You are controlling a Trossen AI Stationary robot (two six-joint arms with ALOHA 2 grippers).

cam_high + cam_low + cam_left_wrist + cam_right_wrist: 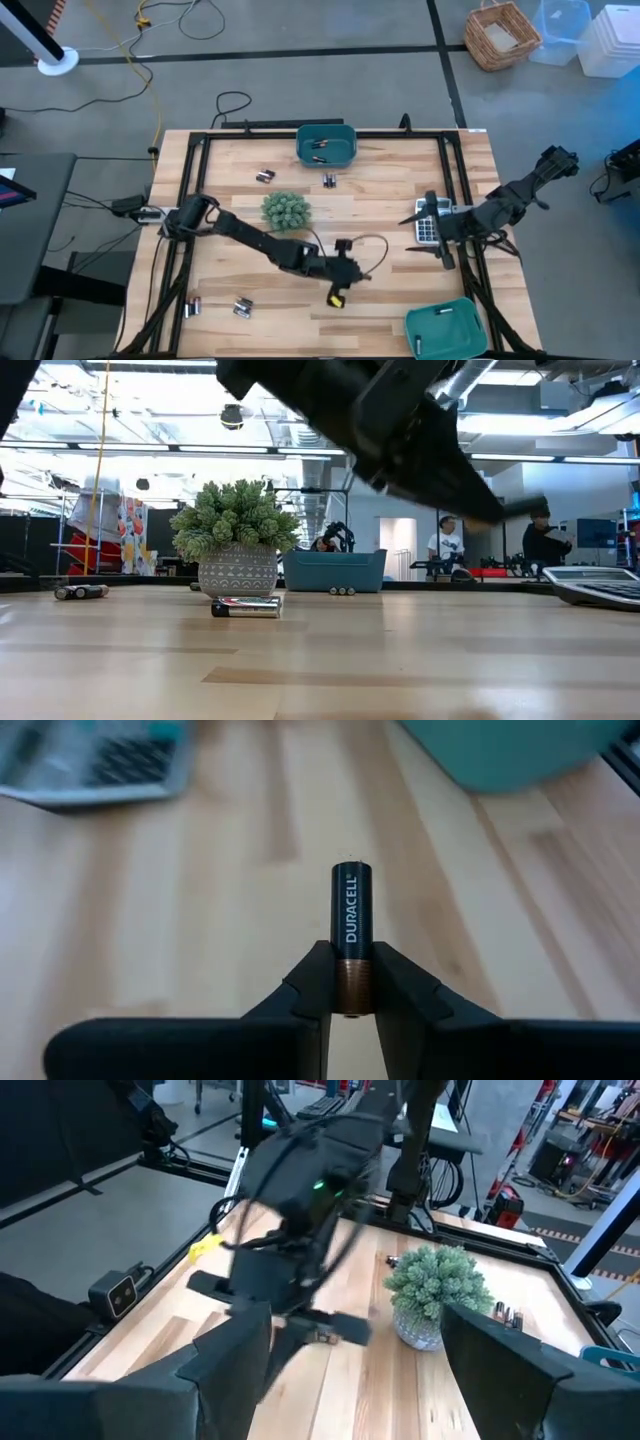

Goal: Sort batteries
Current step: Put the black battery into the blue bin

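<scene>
Clearly, the sort was only partly done.
Held cell: the left gripper (pixel 348 982) was clamped on the copper end of a black Duracell battery (pixel 350 910), hanging over the table a little to the near right of the potted plant (pixel 285 210), the landmark for everything below.
Near teal bin: the near teal bin (pixel 447 327) sat at the table's front edge, well to the near right of the plant; two batteries showed inside.
Loose cells, near: two small clusters of batteries (pixel 218 305) lay on the wood to the near left of the plant, not yet sorted.
Yellow tag: a small yellow tag (pixel 336 298) was on the left gripper, near right of the plant.
Right gripper: the right gripper (pixel 432 233) waited with fingers spread wide, empty, well to the right of the plant, over the grey calculator (pixel 432 221).
Loose cells, far: a pair (pixel 265 175) lay just beyond the plant and another pair (pixel 329 181) beyond it to the right, unsorted.
Far teal bin: the far teal bin (pixel 326 143), beyond the plant at the table's back edge, already held a few cells.
Judgement: some cells binned, one in transit, at least four loose groups left.
</scene>
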